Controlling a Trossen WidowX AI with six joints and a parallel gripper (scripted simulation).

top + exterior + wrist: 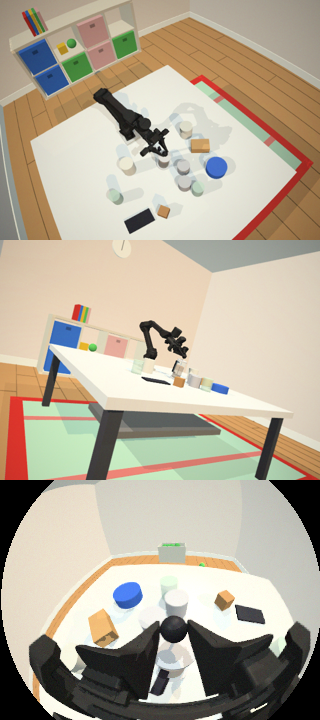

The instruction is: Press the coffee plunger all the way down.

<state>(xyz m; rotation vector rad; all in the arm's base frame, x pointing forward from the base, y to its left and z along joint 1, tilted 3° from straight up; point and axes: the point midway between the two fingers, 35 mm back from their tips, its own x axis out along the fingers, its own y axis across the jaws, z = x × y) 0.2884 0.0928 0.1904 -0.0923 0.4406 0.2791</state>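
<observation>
The big white table [77, 155] has dark legs and stands on a green rug with a red edge. The coffee press [163, 161] stands upright near the middle of the table. Just left of it is a cream cup [127, 166]. Just right of the press are two grey cups [183, 166], one in front of the other, and a pale green cup [198, 188] touches the front one. Past them lies a flat blue round box [216, 167]. Behind the press are a tan box [200, 145] and a white cup [186, 129]. In front of the press lie a small tan cube [163, 211], a flat black slab [139, 220] and a see-through green cup [115, 196]. The robot's black base [126, 133] sits behind the press.
</observation>
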